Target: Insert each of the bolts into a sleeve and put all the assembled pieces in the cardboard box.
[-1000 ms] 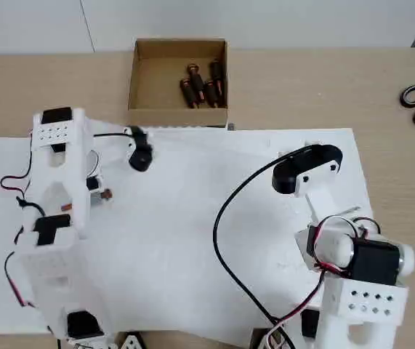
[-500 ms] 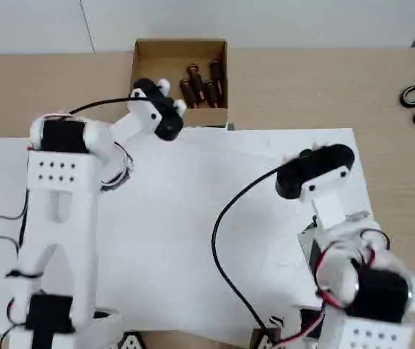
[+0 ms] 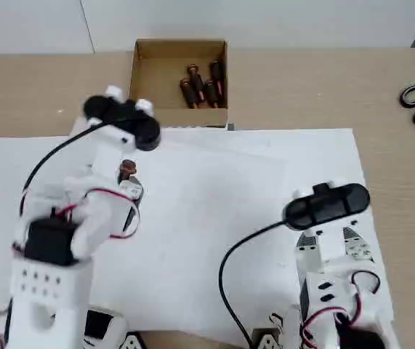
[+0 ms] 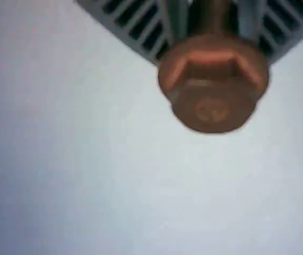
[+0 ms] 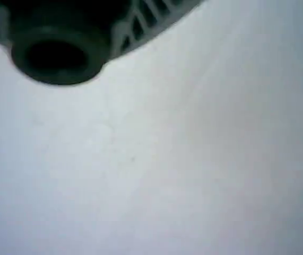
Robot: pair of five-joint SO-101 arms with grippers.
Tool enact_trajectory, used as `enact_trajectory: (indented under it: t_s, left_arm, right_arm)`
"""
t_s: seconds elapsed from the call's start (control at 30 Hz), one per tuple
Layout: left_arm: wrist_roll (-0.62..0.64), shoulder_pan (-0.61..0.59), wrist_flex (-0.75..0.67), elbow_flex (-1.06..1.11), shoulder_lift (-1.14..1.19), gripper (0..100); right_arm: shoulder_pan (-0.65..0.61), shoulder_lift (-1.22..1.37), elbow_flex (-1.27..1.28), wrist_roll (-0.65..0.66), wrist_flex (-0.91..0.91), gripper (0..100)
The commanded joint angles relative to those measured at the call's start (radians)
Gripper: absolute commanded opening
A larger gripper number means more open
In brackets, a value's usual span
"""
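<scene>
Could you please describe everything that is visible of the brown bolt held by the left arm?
The copper-brown metal bolt has a six-sided head on a round flange. Its shank runs back between the grey ribbed fingers of the left hand, which is shut on it; the head sticks out past the fingertips. It is over the white paper sheet, and I cannot tell whether it touches the sheet.
</scene>
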Motion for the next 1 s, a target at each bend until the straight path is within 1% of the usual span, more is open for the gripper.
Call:
enact_trajectory:
  t_s: [0.0,0.1,0.2,0.33,0.4,0.5,0.6,0.73,0.87,0.97]
  left_arm:
    - [0.137,0.002,-0.19,0.177,-0.241,0]
    - [0.238,0.0,-0.319,0.352,-0.436,0]
    - [0.313,0.006,-0.405,0.522,-0.626,0]
    - [0.396,0.006,-0.476,0.688,-0.852,0]
    - [0.42,0.006,-0.483,0.742,-0.936,0]
    - [0.509,-0.002,-0.48,0.733,-0.908,0]
    - [0.601,0.008,-0.482,0.702,-0.914,0]
    - [0.655,0.04,-0.466,0.696,-0.921,0]
    - [0.704,0.117,-0.433,0.697,-0.921,0]
    - [0.74,0.181,-0.431,0.7,-0.922,0]
  right_arm:
    - [-0.001,-0.104,0.097,-0.101,-0.125,0.3]
    - [-0.004,-0.179,0.189,-0.164,-0.203,0.3]
    - [-0.05,-0.176,0.227,-0.216,-0.237,0.2]
    - [-0.176,-0.171,0.264,-0.278,-0.245,0.2]
    - [-0.248,-0.171,0.301,-0.299,-0.245,0.2]
    - [-0.357,-0.171,0.351,-0.324,-0.269,0.2]
    - [-0.455,-0.171,0.379,-0.322,-0.332,0.2]
    - [-0.601,-0.171,0.437,-0.319,-0.421,0.2]
    - [-0.751,-0.171,0.503,-0.318,-0.464,0.2]
    - [-0.828,-0.171,0.543,-0.318,-0.509,0.2]
